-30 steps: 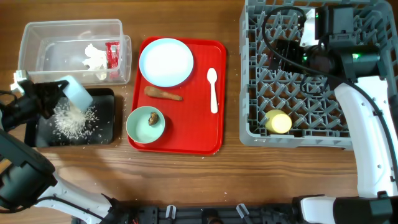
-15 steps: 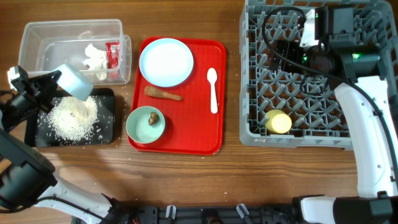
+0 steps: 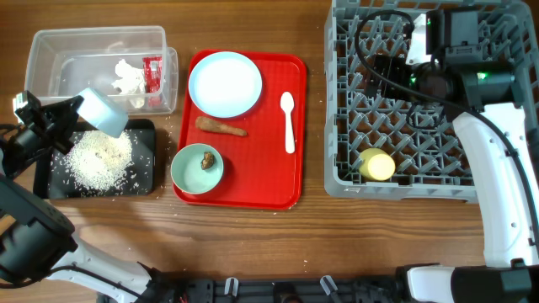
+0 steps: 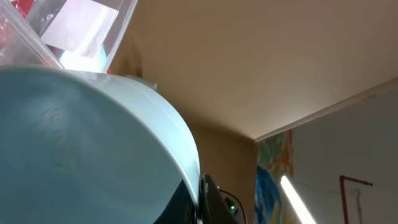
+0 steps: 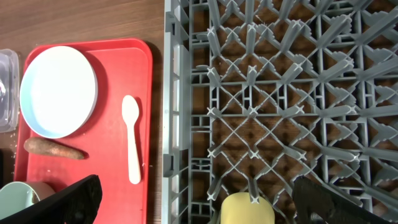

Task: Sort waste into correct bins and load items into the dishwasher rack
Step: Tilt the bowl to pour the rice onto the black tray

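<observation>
Overhead, the dishwasher rack (image 3: 404, 109) lies directly beneath the right gripper (image 5: 196, 186). Its two black fingers (image 5: 68, 199) stand spread as wide as they go, with nothing between them but the grey pegs. The red serving tray (image 3: 244, 189) sits on the wood out past that gripper's left finger, just beside the rack wall and well apart from the gripper.

The clear tub (image 3: 50, 50) sits just beyond the left gripper (image 3: 77, 115), and the black tray (image 3: 145, 181) lies under and ahead of its fingertips. This gripper is clamped on the rim of a pale blue-green bowl (image 3: 103, 111), which it holds tilted above the black tray's far edge. On the left wrist camera the bowl's wall fills most of the frame, and the black fingertips show at the bottom, on its rim.

The pale blue plate (image 3: 225, 84) rests on the red tray, far from both grippers. The second bowl (image 3: 197, 167) stands on the same tray. The yellow cup (image 3: 376, 165) sits among the rack's pegs, below the open right gripper and nearer its right finger. The white spoon (image 3: 288, 122) lies on the tray edge nearest the rack. The stick-shaped food piece (image 3: 221, 126) lies between plate and second bowl, and the brown lump (image 3: 207, 160) sits inside that bowl.

Crumpled tissue (image 3: 128, 77) and the wrapper (image 3: 152, 71) are in the tub. Rice grains (image 3: 99, 156) are heaped on the black tray under the held bowl.
</observation>
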